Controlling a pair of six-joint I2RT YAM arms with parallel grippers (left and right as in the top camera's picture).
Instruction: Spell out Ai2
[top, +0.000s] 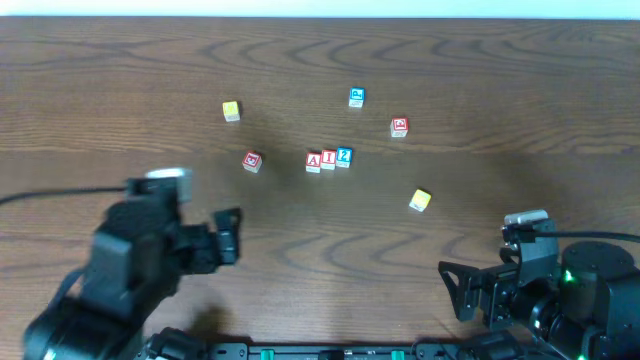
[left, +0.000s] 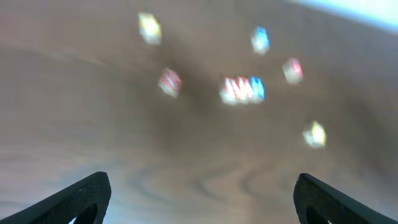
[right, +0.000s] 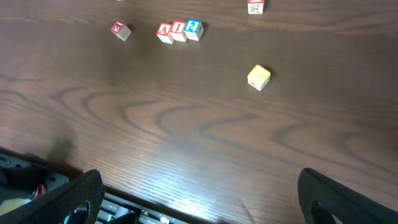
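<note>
Three small letter blocks stand side by side mid-table: a red A block (top: 314, 161), a red I block (top: 328, 159) and a blue 2 block (top: 344, 156). They also show in the right wrist view, the A block (right: 164, 32), the I block (right: 178, 30) and the 2 block (right: 193, 28), and as a blurred row (left: 242, 89) in the left wrist view. My left gripper (top: 230, 236) is open and empty near the front left. My right gripper (top: 462, 290) is open and empty at the front right.
Loose blocks lie around: a yellow one (top: 231, 111) at the back left, a red one (top: 252, 160) left of the row, a blue one (top: 356, 97) behind it, a red one (top: 399, 127) and a yellow one (top: 420, 200) to the right.
</note>
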